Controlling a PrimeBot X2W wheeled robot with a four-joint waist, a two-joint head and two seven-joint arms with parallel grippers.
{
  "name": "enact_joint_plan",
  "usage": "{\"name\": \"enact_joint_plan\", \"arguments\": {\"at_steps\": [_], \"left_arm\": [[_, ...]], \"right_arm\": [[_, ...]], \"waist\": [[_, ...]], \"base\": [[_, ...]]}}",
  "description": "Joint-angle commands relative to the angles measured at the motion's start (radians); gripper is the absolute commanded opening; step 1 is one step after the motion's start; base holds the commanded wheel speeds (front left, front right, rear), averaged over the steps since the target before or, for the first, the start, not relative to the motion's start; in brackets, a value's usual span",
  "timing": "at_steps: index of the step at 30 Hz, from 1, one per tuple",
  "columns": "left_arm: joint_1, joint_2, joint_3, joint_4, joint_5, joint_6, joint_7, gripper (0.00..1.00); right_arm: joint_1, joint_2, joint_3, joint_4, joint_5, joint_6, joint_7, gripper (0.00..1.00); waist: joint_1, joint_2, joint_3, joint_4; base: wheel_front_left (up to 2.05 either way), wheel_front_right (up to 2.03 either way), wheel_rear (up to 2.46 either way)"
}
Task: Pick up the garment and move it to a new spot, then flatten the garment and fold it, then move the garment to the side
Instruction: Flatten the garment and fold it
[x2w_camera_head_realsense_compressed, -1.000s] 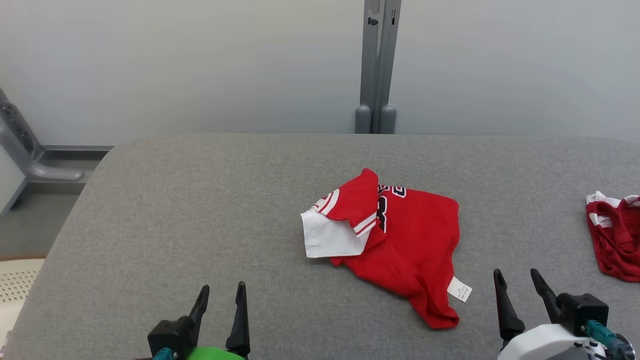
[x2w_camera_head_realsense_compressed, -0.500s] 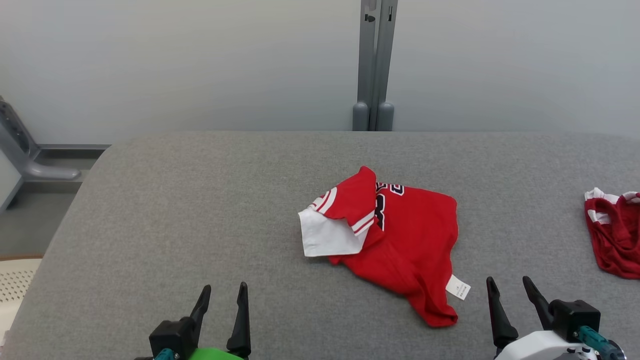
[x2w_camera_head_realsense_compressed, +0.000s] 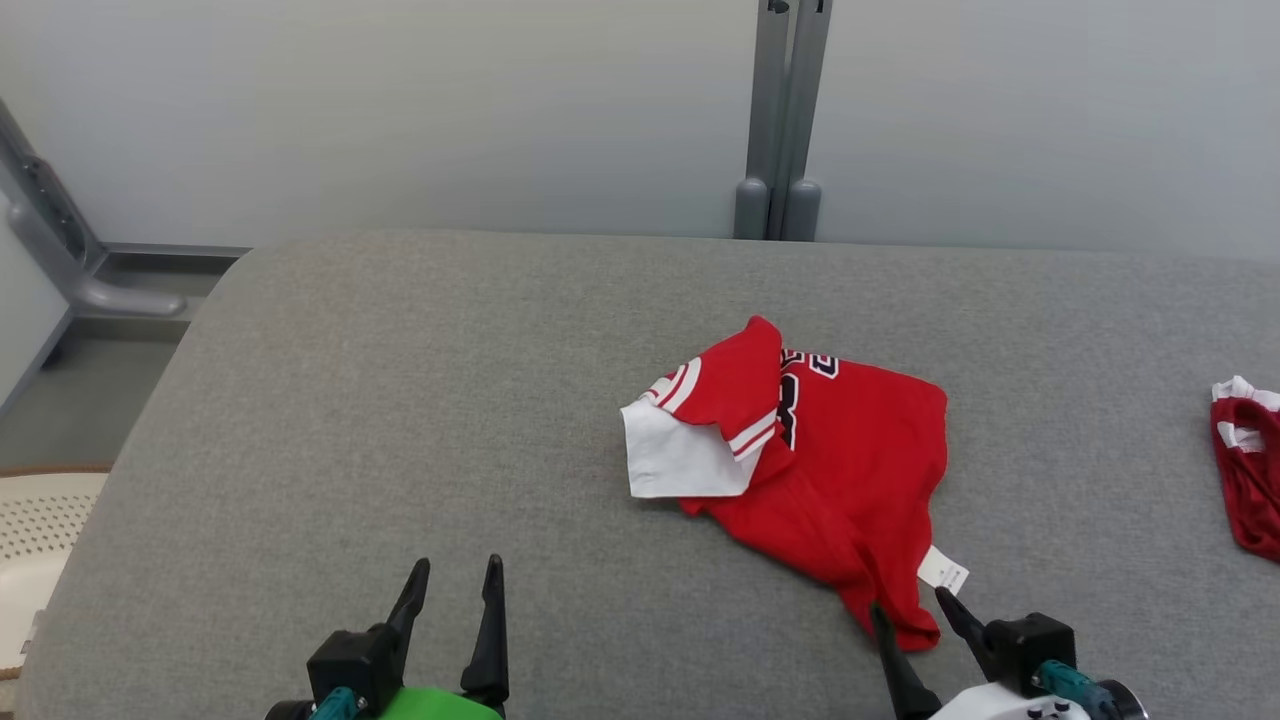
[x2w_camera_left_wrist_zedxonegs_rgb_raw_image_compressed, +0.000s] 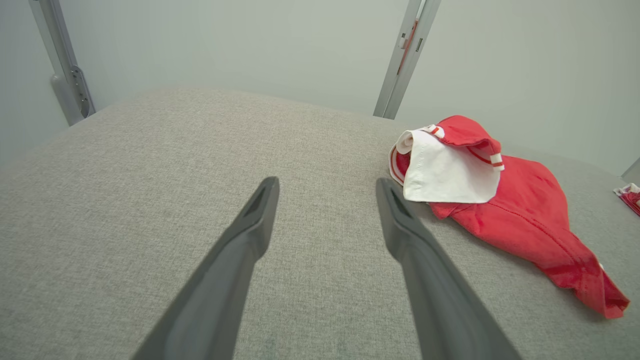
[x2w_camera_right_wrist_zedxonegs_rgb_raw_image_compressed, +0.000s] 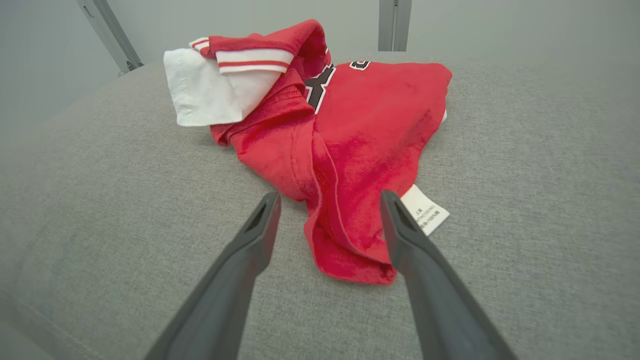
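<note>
Since a second ago our right gripper (x2w_camera_head_realsense_compressed: 908, 600) has swung in to the left. Its fingers are spread and stand to either side of the near corner of the red garment (x2w_camera_head_realsense_compressed: 850, 450), clamping nothing. The garment lies crumpled at the middle of the grey table (x2w_camera_head_realsense_compressed: 400, 400), with a white flap on its left side and its label (x2w_camera_head_realsense_compressed: 943, 567) beside our right finger. Our left gripper (x2w_camera_head_realsense_compressed: 458, 562) hovers with fingers apart, well clear of the cloth.

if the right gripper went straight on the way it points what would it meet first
Most likely the red garment: its crumpled near corner lies ahead between the open jaws of the right gripper, the white care label just beside it. How high the jaws stand above the cloth is unclear.
</note>
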Motion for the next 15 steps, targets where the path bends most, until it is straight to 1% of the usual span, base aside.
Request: {"name": "enact_joint_plan", "arguments": {"at_steps": [1,5,10,13,15], "left_arm": [[-0.021,0.001,-0.002,-0.003,0.013,0.0,0.002,1.0],[-0.033,-0.001,-0.009,-0.006,0.017,0.003,0.004,1.0],[-0.041,-0.005,-0.012,-0.005,0.015,0.005,0.003,1.0],[-0.042,-0.004,-0.011,-0.004,0.012,0.006,0.003,1.0],[-0.043,-0.004,-0.01,-0.005,0.012,0.005,0.002,1.0]], "right_arm": [[-0.027,-0.004,0.011,0.02,-0.015,-0.001,0.001,1.0],[-0.072,-0.004,0.028,0.111,-0.058,-0.001,0.003,1.0],[-0.143,-0.004,0.004,0.244,-0.133,-0.001,-0.001,1.0],[-0.177,-0.004,-0.007,0.31,-0.154,-0.001,-0.005,1.0],[-0.202,-0.004,-0.012,0.348,-0.165,-0.001,-0.012,0.45]], "waist": [[0.0,0.0,0.018,0.022],[0.0,0.0,0.038,0.056],[0.0,0.0,0.059,0.098],[0.0,0.0,0.066,0.114],[0.0,0.0,0.069,0.12]], "base": [[0.0,0.0,0.0],[0.0,0.0,0.0],[0.0,0.0,0.0],[0.0,0.0,0.0],[0.0,0.0,0.0]]}}
